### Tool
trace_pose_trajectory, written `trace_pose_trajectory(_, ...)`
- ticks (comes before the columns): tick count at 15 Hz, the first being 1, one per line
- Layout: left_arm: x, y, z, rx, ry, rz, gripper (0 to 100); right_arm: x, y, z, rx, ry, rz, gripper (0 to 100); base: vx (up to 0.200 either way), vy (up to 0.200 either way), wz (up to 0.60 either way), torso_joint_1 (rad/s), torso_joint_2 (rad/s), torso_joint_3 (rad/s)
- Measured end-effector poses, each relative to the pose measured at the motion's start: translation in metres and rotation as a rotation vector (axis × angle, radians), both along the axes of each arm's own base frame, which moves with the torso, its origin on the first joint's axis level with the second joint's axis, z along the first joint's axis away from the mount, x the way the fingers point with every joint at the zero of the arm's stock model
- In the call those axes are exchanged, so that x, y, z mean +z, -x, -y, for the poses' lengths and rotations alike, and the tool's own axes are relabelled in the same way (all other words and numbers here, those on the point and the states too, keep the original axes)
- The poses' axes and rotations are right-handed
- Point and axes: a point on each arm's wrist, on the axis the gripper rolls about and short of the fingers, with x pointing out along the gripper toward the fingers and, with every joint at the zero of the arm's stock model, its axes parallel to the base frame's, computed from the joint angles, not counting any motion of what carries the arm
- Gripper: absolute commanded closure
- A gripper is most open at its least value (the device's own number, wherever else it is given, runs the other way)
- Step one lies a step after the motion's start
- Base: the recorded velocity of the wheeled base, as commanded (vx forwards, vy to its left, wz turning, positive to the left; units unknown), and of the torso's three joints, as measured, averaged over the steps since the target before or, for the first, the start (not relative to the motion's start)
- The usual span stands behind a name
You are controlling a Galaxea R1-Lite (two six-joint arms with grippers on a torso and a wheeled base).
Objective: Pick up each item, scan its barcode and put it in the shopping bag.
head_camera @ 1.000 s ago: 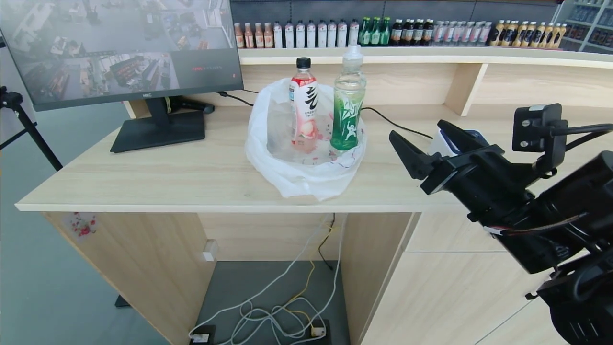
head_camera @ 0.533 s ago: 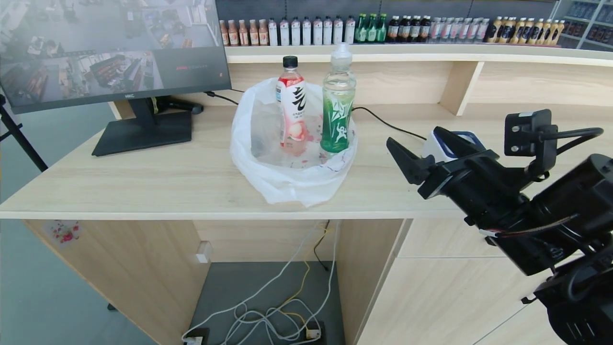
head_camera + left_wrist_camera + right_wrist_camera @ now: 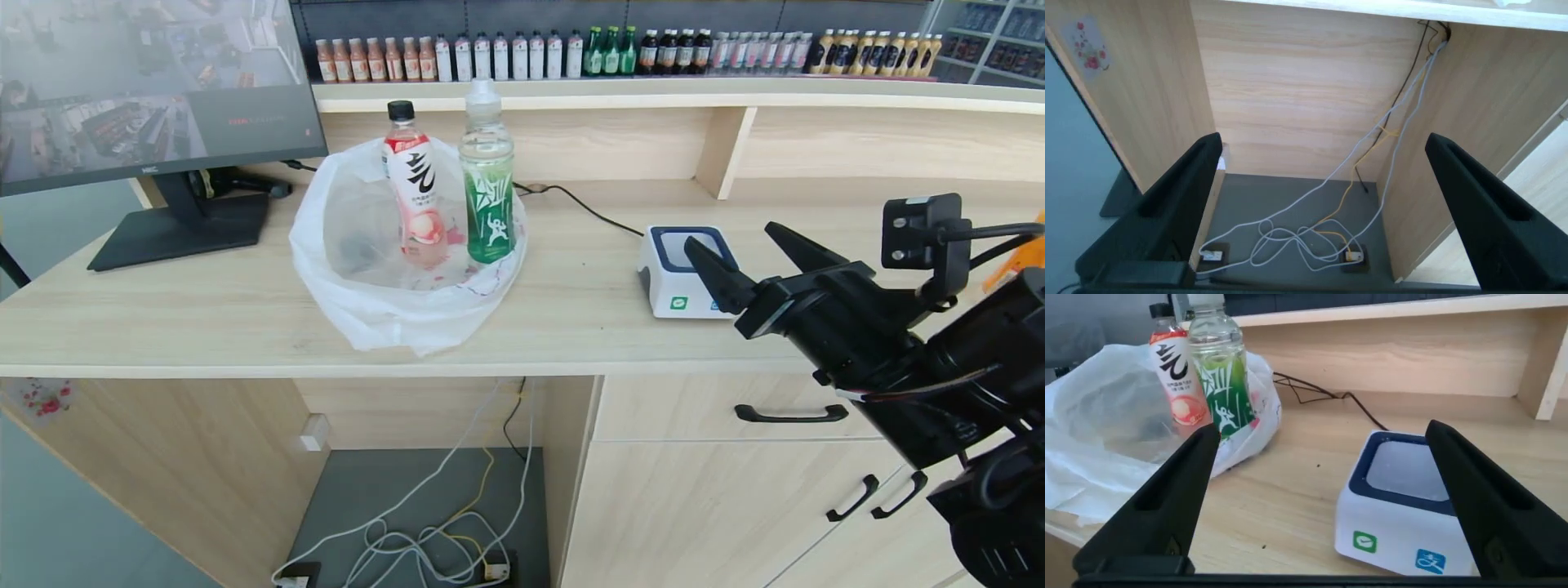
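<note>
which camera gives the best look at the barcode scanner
The right wrist view: the scanner is close, top window and front showing. In the head view the right gripper covers part of it. The left wrist view faces cables under the counter.

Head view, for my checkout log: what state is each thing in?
shopping bag: open, on the counter.
pink bottle: upright in the bag, capped.
green bottle: upright in the bag, capped.
scanner: on the counter, window uncovered.
monitor: switched on.
right tool: open, empty.
left tool: open, empty.
</note>
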Motion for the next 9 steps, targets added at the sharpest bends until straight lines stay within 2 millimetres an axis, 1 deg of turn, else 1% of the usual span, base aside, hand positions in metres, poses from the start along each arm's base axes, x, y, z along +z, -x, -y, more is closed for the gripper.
trace_pose_trajectory(9,0.0,0.0,0.0,0.0,0.0,0.0,0,-0.0003,0.0001,0.0013,-0.002,-0.002,-0.002,0,0.0,-0.2,0.0,0.002,0.0,0.002)
